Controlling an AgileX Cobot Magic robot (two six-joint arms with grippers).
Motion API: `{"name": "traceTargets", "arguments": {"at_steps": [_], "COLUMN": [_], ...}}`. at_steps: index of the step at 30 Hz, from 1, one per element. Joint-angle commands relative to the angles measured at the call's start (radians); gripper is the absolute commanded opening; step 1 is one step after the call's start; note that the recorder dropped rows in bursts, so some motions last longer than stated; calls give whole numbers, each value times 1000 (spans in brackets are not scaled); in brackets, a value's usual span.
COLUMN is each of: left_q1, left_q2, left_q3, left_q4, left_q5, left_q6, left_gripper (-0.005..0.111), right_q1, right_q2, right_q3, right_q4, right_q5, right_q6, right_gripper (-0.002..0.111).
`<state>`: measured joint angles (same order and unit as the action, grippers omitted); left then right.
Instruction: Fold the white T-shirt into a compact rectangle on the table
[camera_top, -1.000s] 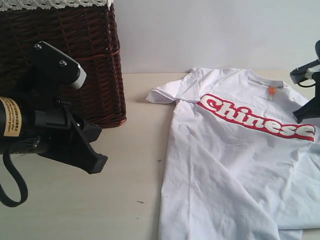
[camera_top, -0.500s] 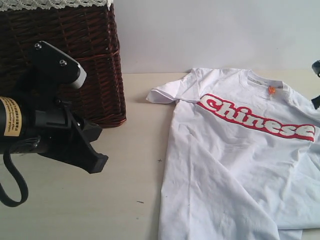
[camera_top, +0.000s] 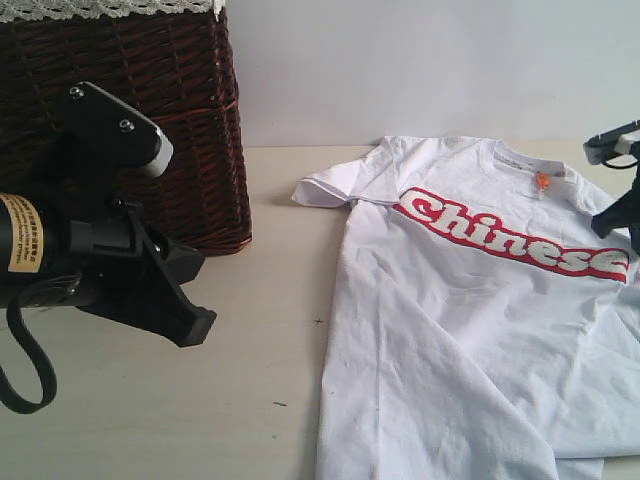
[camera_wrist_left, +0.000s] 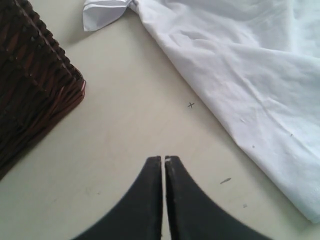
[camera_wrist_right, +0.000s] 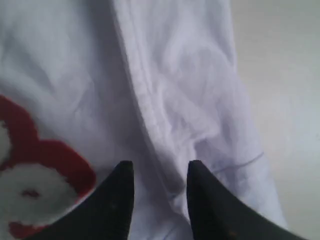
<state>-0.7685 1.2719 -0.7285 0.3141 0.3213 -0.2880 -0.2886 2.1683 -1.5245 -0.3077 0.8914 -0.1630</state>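
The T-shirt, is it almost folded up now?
Not really. Done: the white T-shirt lies spread out on the table, red lettering facing up, and no proper fold shows. In hand: the right claw hangs open over the cloth beside the lettering, gripping nothing. The left claw is shut over the table near the basket. Left: every fold into a small rectangle.

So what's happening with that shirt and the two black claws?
A two-armed robot is to fold the white T-shirt, which lies spread face up on the table, unfolded. The right gripper is open over its sleeve seam beside the lettering. The left gripper is shut above the table near the wicker basket.
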Motion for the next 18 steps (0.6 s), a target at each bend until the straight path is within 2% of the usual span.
{"name": "traceTargets", "arguments": {"at_steps": [1, 5, 13, 15, 18], "left_q1": [3, 3, 3, 3, 3], "left_q2": [-8, -8, -8, -8, -8], "left_q3": [4, 4, 4, 4, 4], "left_q4": [-4, -4, -4, -4, -4], "left_q5": [-6, -6, -6, -6, -6], "left_q6": [0, 0, 0, 0, 0], "left_gripper": [5, 5, 5, 5, 5], "right_q1": [-2, -2, -2, -2, -4], "right_q2": [-3, -1, 59, 67, 70], "right_q3": [58, 60, 60, 60, 60], "right_q4": [-246, -400, -476, -572, -751], "right_q5": [-47, -57, -102, -104, -105], "right_q6": [193, 355, 379, 483, 665], "right_gripper": [37, 37, 36, 34, 24]}}
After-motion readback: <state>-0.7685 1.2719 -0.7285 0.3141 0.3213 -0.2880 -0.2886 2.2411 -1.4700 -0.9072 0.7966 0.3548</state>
